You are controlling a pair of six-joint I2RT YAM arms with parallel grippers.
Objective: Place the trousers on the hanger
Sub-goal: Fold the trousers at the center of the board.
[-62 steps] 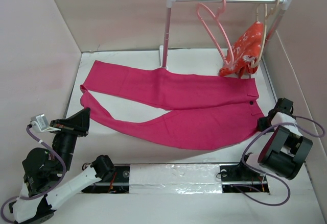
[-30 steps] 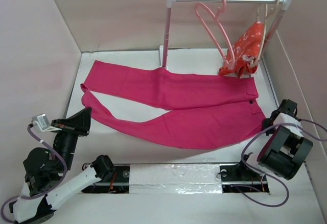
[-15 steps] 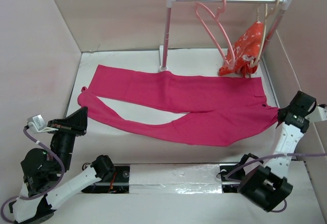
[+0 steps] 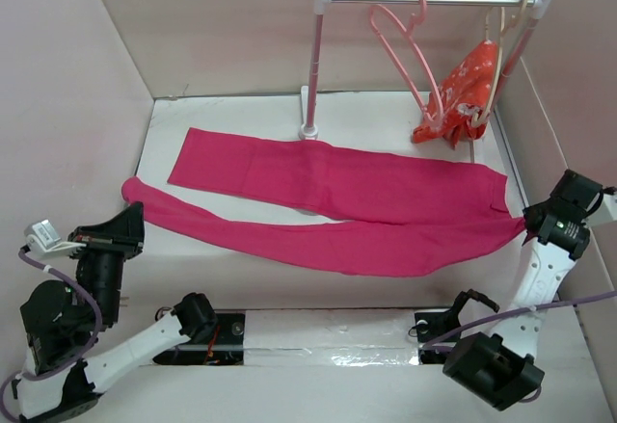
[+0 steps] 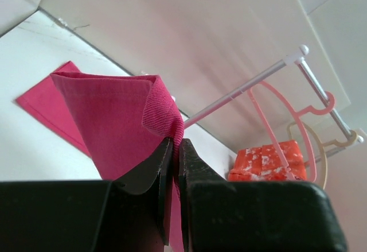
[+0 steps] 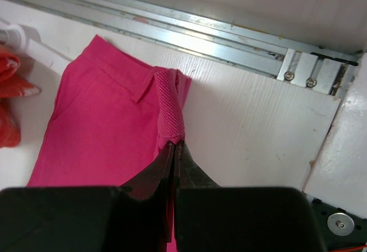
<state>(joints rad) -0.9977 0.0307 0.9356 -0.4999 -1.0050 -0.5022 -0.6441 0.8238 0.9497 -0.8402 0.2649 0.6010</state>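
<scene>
Well, my left gripper [image 5: 175, 143] and right gripper [image 6: 174, 144] each clamp only a thin fold of the trousers [image 4: 366, 201], so I fear stretching may pull it free.

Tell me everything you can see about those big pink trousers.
The trousers are plain magenta-pink, of soft woven-looking fabric, with two long legs. They lie stretched across the white table, waist to the right, legs to the left. The right hand pinches the waistband edge beside a belt loop; the left hand pinches the end of the nearer leg, lifting a fold. The farther leg lies flat.
</scene>
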